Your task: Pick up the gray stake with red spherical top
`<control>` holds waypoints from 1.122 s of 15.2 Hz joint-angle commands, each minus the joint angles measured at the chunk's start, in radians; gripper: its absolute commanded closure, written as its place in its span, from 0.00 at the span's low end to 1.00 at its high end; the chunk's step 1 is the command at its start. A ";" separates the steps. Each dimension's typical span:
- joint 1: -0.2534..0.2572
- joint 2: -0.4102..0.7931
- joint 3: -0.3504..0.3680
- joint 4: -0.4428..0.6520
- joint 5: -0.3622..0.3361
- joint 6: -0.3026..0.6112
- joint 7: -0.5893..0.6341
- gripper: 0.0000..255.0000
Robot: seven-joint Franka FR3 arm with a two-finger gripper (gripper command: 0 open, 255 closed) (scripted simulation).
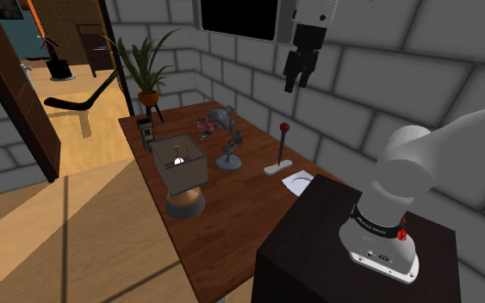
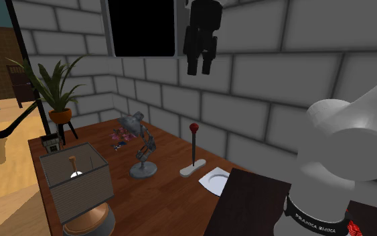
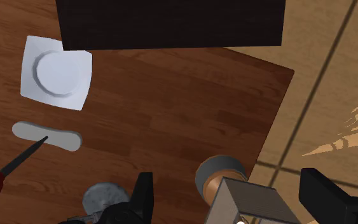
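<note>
Nearest me sat the dark stand (image 1: 352, 258) on the wooden table (image 1: 232, 215), and just past its corner lay a white square plate (image 1: 299, 182). From that plate, at about ten o'clock in the shoulder view, the stake (image 1: 283, 148) stood upright on its pale flat base, a thin grey rod with a red ball on top. The gripper (image 1: 294, 84) hung well above it, near twelve o'clock against the wall, pointing down with its fingers (image 3: 142, 197) spread wide and nothing between them. I judged the main risk to be the rod's thinness. A descent slightly off line would knock the ball sideways and tip the stake over, or the pads would close on air beside it. The grey figurine (image 1: 229, 142) at nine o'clock from the stake was near enough that a wide-open finger could clip it on the way down. The box-shaded lamp (image 1: 180, 168), at eight o'clock from the figurine, looked less exposed. Farther along the table stood a potted plant (image 1: 148, 64) in the corner. Grey block walls (image 1: 369, 77) closed two sides, with a black area (image 1: 236, 17) in the window opening. A tiled floor (image 1: 85, 215) ran off past the table's edge.
</note>
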 commanded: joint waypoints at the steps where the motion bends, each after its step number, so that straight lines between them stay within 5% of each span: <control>1: 0.000 0.000 0.000 0.000 0.000 0.000 0.000 0.00; 17: -0.092 0.383 -0.242 -0.002 -0.080 0.372 -0.217 0.00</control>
